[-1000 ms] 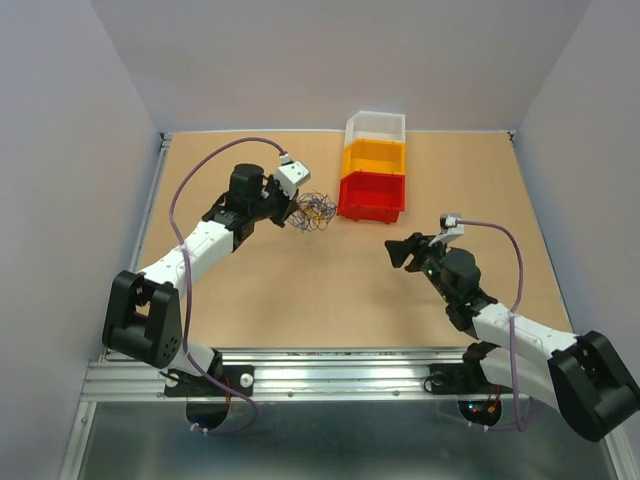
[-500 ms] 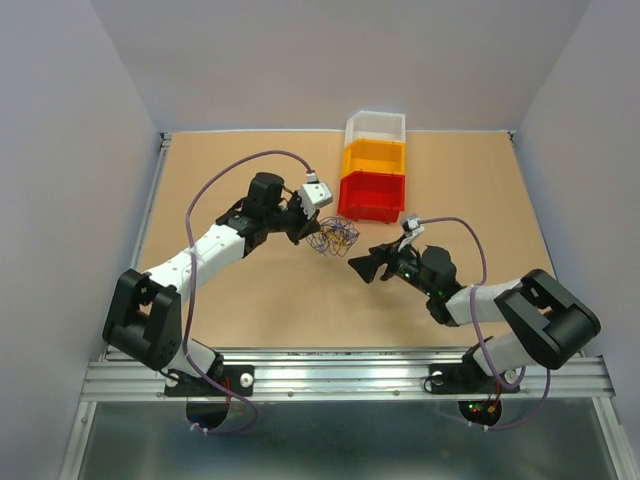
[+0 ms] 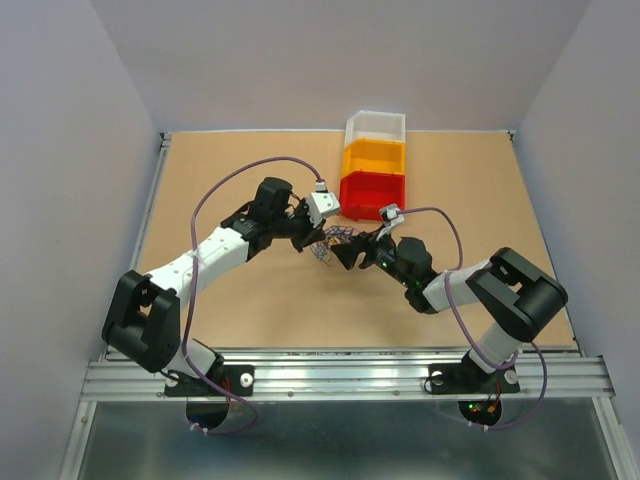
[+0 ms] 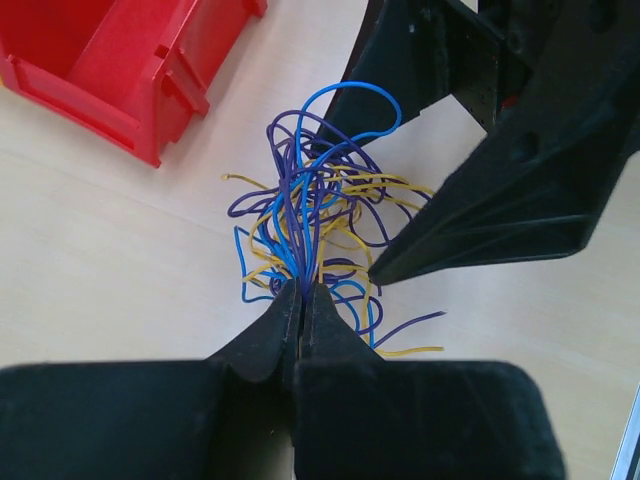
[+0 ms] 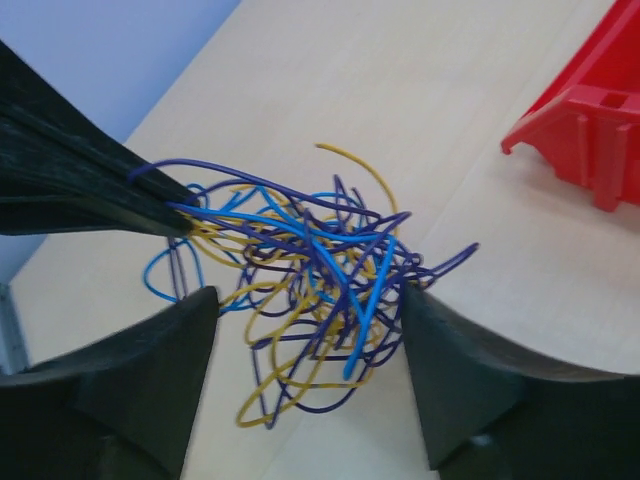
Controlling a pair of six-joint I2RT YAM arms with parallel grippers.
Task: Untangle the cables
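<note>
Tangle of thin purple, blue and yellow cables is mid-table, just near-left of the red bin, one side pinched in the left gripper, jaws together on several strands. The right gripper has jaws apart, straddling the clump, holding nothing. Best bet: close right on a few outer strands, away from left's pinch, then pull apart slowly so knots loosen.

One tangle of cables, one left gripper, one right gripper, three bins.

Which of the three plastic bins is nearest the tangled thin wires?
The red plastic bin, beside the wires; the orange bin and white bin sit beyond it.
</note>
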